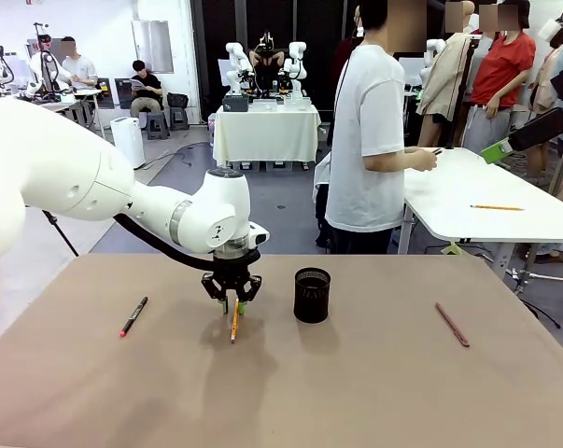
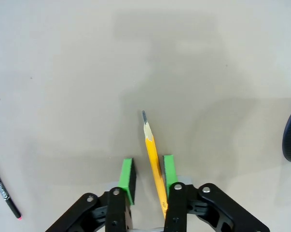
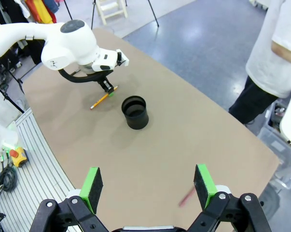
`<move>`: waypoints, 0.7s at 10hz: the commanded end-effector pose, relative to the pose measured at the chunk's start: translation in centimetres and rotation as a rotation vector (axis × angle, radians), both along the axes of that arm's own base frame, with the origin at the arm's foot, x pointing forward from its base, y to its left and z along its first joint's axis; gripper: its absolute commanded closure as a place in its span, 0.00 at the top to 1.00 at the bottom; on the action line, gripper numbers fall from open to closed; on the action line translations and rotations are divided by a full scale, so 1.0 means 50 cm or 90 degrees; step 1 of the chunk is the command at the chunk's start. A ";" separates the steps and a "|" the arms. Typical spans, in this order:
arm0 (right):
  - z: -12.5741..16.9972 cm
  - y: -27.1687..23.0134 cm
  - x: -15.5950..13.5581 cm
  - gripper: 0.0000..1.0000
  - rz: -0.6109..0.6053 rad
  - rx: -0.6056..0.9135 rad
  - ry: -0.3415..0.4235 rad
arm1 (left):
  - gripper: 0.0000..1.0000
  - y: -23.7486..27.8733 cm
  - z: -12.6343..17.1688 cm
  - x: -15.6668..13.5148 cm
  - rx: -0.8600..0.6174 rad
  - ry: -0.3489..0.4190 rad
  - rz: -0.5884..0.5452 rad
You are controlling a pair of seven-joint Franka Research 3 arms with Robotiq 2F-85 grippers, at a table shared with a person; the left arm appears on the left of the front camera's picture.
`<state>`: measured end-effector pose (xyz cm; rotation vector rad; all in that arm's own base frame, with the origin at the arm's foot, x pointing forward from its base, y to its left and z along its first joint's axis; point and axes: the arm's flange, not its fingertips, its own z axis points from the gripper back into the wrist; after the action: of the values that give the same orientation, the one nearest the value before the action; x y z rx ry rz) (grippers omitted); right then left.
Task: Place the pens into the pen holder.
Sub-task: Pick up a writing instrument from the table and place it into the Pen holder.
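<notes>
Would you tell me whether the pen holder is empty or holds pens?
Empty, it seems: the pen holder shows a dark mouth, nothing sticking out; the pencil lies outside, at the left gripper.

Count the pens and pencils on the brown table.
3: a black pen at left, a pencil at the left hand, a reddish pen right of the cup.

The left arm (image 1: pixel 94 187) reaches from the frame's left to just left of centre, with the wrist bent down. The left gripper (image 1: pixel 232 303) points downward, its 2 green pads (image 2: pixel 128 176) narrowly parted. At the bottom of its wrist frame, the right gripper (image 3: pixel 149 180) spreads its 2 fingers (image 3: pixel 93 181) wide.
</notes>
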<state>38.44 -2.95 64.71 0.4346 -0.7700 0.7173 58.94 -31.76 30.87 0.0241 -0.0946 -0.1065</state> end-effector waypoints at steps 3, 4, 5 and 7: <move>-0.001 0.001 -0.001 1.00 0.009 0.015 -0.008 | 0.00 0.003 0.005 -0.005 0.019 -0.003 -0.006; -0.001 0.001 -0.001 1.00 0.009 0.015 -0.008 | 0.00 0.006 0.009 -0.008 0.007 -0.001 -0.012; -0.001 0.001 -0.001 1.00 0.009 0.015 -0.008 | 0.00 0.010 0.019 -0.012 -0.015 -0.004 -0.012; -0.001 0.001 -0.001 1.00 0.009 0.015 -0.008 | 0.00 0.034 0.097 -0.017 -0.155 -0.034 -0.003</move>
<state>38.45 -2.95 64.71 0.4346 -0.7699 0.7173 59.32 -31.88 33.79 -0.0896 -0.1392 -0.0897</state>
